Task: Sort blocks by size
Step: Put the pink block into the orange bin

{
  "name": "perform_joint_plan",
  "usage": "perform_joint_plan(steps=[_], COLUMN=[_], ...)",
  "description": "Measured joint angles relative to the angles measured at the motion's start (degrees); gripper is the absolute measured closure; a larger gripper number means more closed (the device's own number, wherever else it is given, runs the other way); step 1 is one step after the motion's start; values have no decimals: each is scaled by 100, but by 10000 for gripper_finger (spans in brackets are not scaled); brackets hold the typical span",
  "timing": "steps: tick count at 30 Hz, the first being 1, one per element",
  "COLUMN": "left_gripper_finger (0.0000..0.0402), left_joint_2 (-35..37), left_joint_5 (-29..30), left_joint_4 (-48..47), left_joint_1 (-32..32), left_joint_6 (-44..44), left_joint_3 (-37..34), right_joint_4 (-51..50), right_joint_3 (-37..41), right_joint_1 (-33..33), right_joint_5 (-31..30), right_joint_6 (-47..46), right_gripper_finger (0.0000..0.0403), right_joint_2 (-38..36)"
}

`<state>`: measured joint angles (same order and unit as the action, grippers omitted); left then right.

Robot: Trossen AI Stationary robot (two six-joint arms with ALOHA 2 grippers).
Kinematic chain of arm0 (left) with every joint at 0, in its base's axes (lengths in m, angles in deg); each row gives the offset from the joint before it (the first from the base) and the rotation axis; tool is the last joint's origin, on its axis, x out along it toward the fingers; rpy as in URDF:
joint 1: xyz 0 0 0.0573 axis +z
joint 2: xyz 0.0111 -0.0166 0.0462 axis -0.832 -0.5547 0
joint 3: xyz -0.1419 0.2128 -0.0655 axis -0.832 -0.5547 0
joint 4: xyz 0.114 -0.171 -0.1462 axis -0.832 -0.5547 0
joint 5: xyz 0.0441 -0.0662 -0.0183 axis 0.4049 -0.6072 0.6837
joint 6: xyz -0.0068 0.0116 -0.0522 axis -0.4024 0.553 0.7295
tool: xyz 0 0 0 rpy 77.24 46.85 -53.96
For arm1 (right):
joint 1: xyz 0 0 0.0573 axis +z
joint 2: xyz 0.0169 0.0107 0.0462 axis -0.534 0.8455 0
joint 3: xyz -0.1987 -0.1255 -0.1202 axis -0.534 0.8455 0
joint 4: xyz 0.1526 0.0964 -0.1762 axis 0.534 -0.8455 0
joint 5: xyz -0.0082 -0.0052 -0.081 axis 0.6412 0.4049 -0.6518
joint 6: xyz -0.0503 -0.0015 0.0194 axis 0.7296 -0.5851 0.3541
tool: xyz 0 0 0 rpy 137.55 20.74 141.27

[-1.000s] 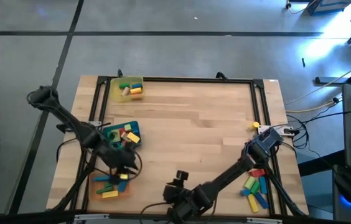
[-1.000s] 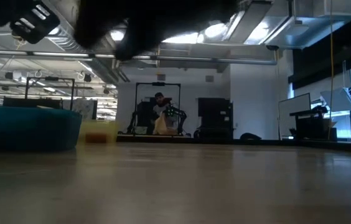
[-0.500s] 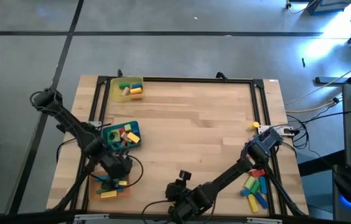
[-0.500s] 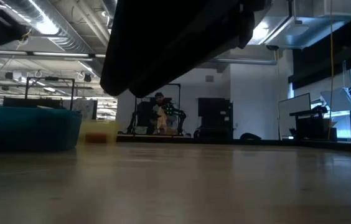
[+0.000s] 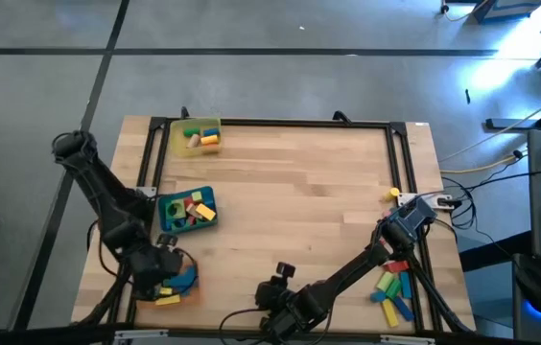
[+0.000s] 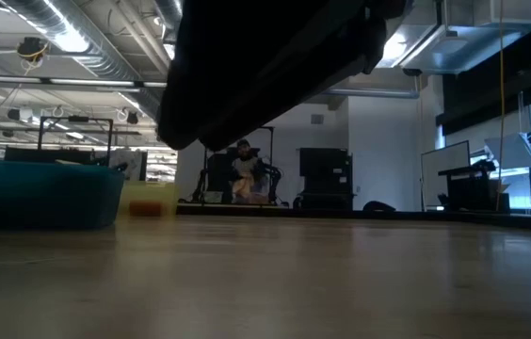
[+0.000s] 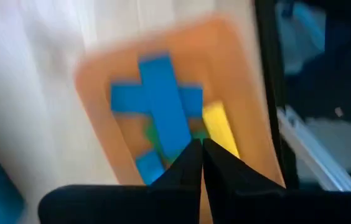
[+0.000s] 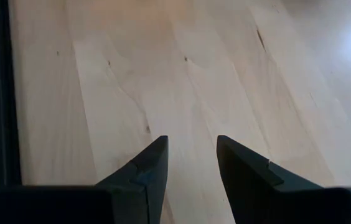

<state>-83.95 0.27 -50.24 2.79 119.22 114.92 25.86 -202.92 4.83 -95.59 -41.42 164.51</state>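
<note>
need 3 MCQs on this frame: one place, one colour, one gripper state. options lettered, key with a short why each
1. Where is the left gripper?
A. over the orange tray
B. over the yellow tray
C. at the table's middle

2. What colour are the crossed blocks in the orange tray?
A. red
B. blue
C. pink

3. How do the right gripper's fingers stand?
A. clamped on a block
B. pressed together
C. apart, nothing between them

Answers:
1. A: the left wrist view looks straight down into the orange tray.
2. B: two long blue blocks lie crossed there, with a yellow one beside them.
3. C: the right wrist view shows bare wood through the gap between the fingers.
</note>
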Motion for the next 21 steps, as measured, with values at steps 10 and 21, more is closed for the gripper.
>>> perform_joint_plan(steps=[10,21], left_gripper_finger=[401,401], left_joint_2=[218,218], left_joint_5=[1735,1800], left_joint_4=[2416,6546], left_joint_1=[-375,58], left_joint_6=[-1821,-2900], left_joint_3=[-642,-2655], right_joint_4=[-2008,-4246], right_joint_3=[-145,31], right_joint_1=[2,-291], right_joint_5=[-52,310], right_joint_6=[-776,-1636], right_gripper_finger=[265,265], right_joint_2=[-610,-1274])
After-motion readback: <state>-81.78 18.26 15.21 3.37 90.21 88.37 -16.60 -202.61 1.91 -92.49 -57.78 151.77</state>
